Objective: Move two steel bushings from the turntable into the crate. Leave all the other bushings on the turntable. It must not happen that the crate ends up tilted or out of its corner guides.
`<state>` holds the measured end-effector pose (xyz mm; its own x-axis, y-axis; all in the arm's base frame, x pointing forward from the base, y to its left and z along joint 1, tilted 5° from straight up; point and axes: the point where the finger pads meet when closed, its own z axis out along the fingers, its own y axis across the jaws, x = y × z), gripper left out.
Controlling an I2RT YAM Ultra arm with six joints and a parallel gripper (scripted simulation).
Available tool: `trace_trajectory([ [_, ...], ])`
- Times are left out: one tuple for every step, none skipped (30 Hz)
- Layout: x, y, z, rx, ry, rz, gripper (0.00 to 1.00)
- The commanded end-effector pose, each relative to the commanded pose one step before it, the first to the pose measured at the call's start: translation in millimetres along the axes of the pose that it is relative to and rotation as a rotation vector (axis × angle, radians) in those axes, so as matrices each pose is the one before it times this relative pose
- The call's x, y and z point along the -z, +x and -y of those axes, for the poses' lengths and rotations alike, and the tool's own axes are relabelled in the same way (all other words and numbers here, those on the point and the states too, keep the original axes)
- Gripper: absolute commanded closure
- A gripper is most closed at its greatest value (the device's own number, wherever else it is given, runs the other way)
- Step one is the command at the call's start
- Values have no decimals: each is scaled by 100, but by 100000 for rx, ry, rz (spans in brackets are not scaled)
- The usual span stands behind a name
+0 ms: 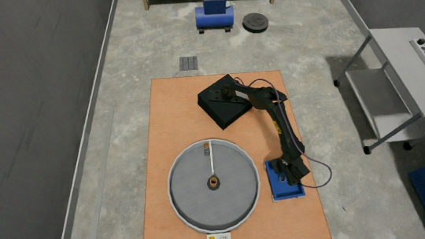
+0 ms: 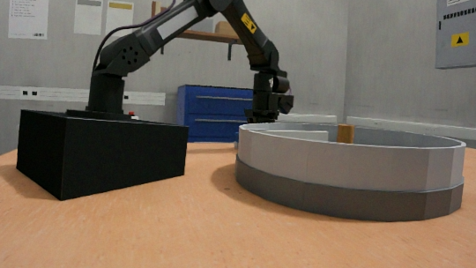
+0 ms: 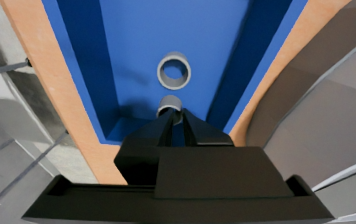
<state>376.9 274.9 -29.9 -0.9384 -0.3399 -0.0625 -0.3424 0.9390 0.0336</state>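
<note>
The blue crate (image 1: pixel 289 198) (image 3: pixel 150 25) lies right of the turntable (image 1: pixel 236 193) (image 2: pixel 353 168) (image 3: pixel 320 100). Two grey steel bushings are in the crate in the wrist view. One bushing (image 3: pixel 172 54) stands clear of the fingers. The other bushing (image 3: pixel 170 101) is right at the fingertips and partly hidden by them. My gripper (image 3: pixel 178 112) is pointed down into the crate, its fingers slightly apart, open, gripping nothing. On the turntable, a copper-coloured bushing (image 1: pixel 206 143) and a grey bushing (image 1: pixel 206 154) lie at the back rim beside the white bar. The fingertips are hidden in the exterior view.
The turntable has a raised wall, a copper-coloured centre post (image 1: pixel 213 181) (image 2: pixel 345 133) and a white bar (image 1: pixel 212 159) (image 2: pixel 308 135) from post to rim. The arm stands on a black block (image 1: pixel 220 112) (image 2: pixel 123 151) behind the turntable. A grey cart (image 1: pixel 393 60) stands at the right.
</note>
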Motion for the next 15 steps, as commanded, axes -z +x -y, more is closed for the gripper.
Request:
trace_trajectory([
  [819,-1475,183,-32,235,4234,87],
  [10,2,1,0,1,-4,87],
  [68,14,4,0,8,-28,87],
  [176,36,11,-1,20,-71,87],
  [325,69,21,-2,37,-132,87],
  [509,-95,-22,0,-172,631,87],
  [403,-107,-23,-1,-161,593,87],
  [176,-1,9,-4,2,1,87],
  [218,-3,10,-5,2,1,87],
  [0,0,0,0,0,0,87],
  [0,0,0,0,0,0,87],
  [264,-2,13,-6,3,1,87],
  [307,-4,15,-7,3,1,87],
  [350,-4,17,-17,4,1,87],
  [390,-4,19,-19,4,1,87],
])
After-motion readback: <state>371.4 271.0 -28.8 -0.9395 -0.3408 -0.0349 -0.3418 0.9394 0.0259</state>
